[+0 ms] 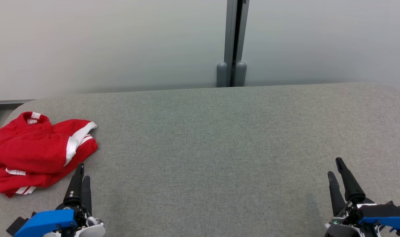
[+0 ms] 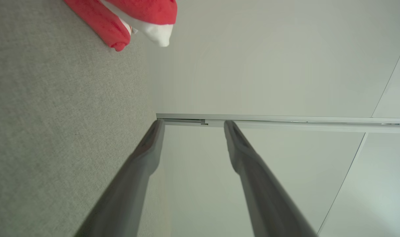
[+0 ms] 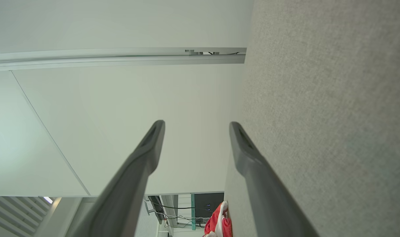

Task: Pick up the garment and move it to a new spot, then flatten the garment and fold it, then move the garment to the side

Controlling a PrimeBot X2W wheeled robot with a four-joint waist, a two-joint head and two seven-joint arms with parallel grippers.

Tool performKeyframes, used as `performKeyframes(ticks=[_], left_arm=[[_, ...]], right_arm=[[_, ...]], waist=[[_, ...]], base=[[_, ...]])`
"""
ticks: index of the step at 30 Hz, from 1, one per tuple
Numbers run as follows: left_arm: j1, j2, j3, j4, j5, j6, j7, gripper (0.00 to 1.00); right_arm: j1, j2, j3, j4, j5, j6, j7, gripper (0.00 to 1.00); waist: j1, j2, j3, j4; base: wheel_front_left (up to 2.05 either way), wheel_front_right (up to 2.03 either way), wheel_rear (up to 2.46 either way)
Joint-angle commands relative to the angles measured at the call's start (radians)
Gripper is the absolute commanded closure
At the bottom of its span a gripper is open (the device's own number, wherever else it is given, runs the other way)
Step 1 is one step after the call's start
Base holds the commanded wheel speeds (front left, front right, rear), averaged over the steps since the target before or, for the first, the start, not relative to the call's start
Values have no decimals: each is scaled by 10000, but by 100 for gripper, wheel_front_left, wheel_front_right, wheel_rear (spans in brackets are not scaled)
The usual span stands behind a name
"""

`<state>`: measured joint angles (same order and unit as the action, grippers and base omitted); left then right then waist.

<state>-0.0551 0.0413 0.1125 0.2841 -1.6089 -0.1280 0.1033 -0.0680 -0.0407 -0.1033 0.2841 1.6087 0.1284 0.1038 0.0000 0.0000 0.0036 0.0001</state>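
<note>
The red garment with white stripes point(image 1: 38, 151) lies bunched in a loose heap at the left edge of the grey cloth-covered counter point(image 1: 219, 148), closer to the far left corner than the near one. The left tool point(image 1: 83, 171) sits just beside the heap's near right side, close to the counter's near edge, its two dark fingers point(image 2: 147, 154) apart and holding nothing. The right tool point(image 1: 334, 167) rests near the near right corner, well apart from the garment, fingers point(image 3: 144, 151) also spread and empty.
</note>
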Motion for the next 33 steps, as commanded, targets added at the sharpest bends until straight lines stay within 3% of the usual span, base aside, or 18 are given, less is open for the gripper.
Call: performKeyframes(ticks=[1,11,33], left_arm=[[-239,57,-47,-272,131,-5,-120,0],[-266,68,-30,-536,1445,-10,-696,0],[-164,86,-296,-1282,6080,386,-1574,0]], right_arm=[[-163,-30,76,-190,-121,13,-122,0],[-224,-44,477,-390,-1430,16,-699,0],[-344,-67,1084,-908,-5319,22,-1578,0]], waist=[[0,0,2,3],[0,0,20,22],[0,0,44,44]], base=[[0,0,0],[0,0,0],[0,0,0]])
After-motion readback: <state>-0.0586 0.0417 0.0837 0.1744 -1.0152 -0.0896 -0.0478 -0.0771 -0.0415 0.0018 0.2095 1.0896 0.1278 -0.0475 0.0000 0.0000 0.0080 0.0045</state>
